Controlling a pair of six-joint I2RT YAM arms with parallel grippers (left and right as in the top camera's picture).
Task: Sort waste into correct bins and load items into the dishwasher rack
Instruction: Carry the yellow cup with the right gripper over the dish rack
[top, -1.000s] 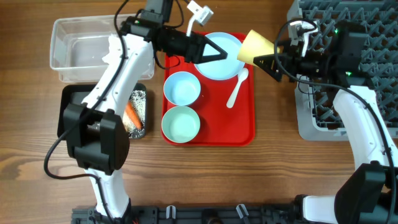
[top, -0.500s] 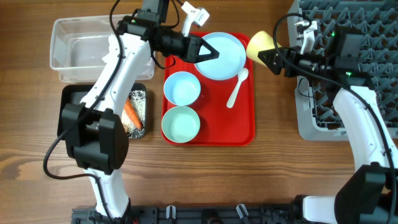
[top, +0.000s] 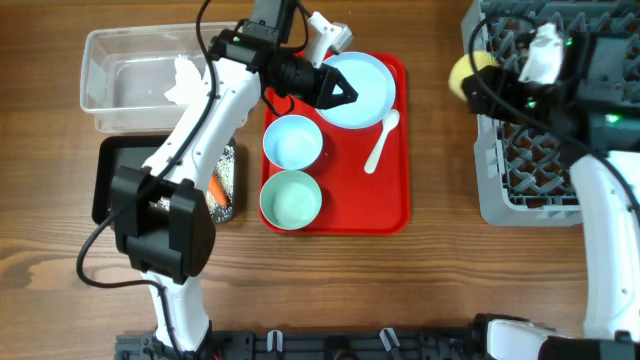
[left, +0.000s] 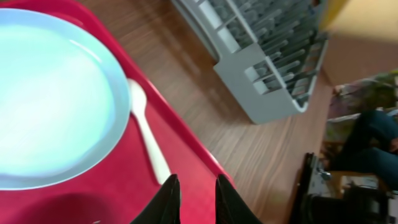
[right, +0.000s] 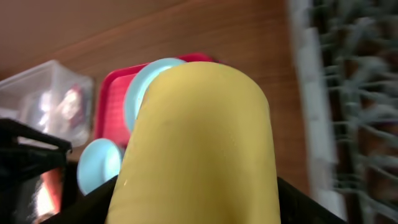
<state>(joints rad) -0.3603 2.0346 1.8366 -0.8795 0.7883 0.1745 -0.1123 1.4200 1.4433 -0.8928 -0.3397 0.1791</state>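
My right gripper (top: 478, 78) is shut on the small yellow cup (top: 461, 72), holding it at the left edge of the grey dishwasher rack (top: 540, 195). The cup (right: 199, 137) fills the right wrist view. My left gripper (top: 342, 92) hovers over the light blue plate (top: 365, 85) on the red tray (top: 395, 205), its jaws a narrow gap apart with nothing between them. The left gripper (left: 198, 186) points at the tray beside the white spoon (left: 146, 134). A pale blue bowl (top: 292, 141) and a mint bowl (top: 291, 199) also sit on the tray.
The clear tub (top: 125, 95) at the back left holds a crumpled white tissue (top: 185, 75). The black tray (top: 115, 175) below it holds a carrot (top: 216, 188) and white grains (top: 226, 165). My left arm reaches across between the tub and the red tray.
My right gripper has carried the yellow cup to the right, from over the red tray's corner to the rack's left edge. The left gripper stayed over the plate.
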